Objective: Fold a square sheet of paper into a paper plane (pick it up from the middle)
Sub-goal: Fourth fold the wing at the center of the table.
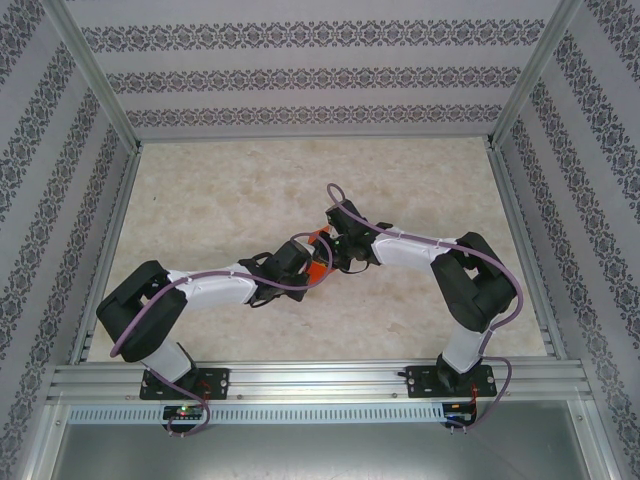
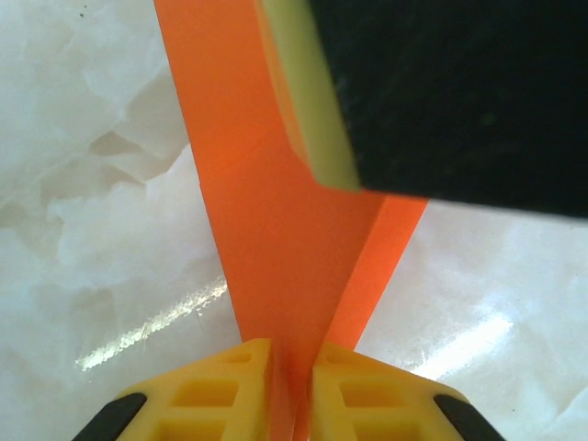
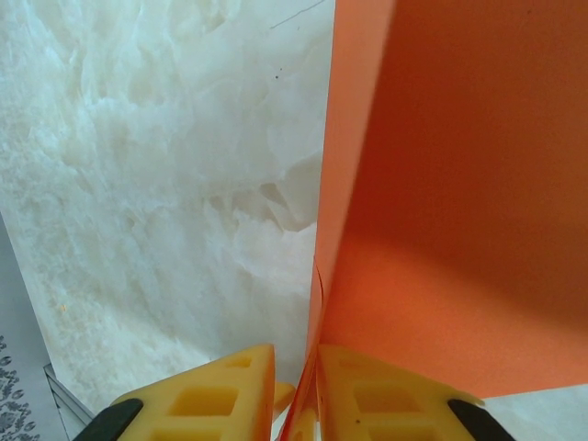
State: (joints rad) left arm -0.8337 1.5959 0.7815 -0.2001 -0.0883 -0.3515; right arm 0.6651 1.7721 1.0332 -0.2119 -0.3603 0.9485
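The square sheet of paper [image 1: 318,268] is bright orange, folded into layers, and held above the middle of the table between both arms. My left gripper [image 1: 300,265] reaches it from the left. In the left wrist view the folded paper [image 2: 276,230] runs up out of the left gripper [image 2: 294,354], whose yellow fingers are slightly open around it. A yellow pad of the right gripper's finger [image 2: 308,101] lies against the paper's far part. My right gripper [image 1: 337,243] comes in from the right. In the right wrist view the paper [image 3: 441,202] passes between the right gripper [image 3: 296,363] fingers, flat against the right one.
The marble-patterned tabletop [image 1: 250,190] lies bare around the arms. Aluminium rails [image 1: 300,375] frame the table, with patterned walls behind and at both sides. Both arms' elbows stick outward toward the side rails.
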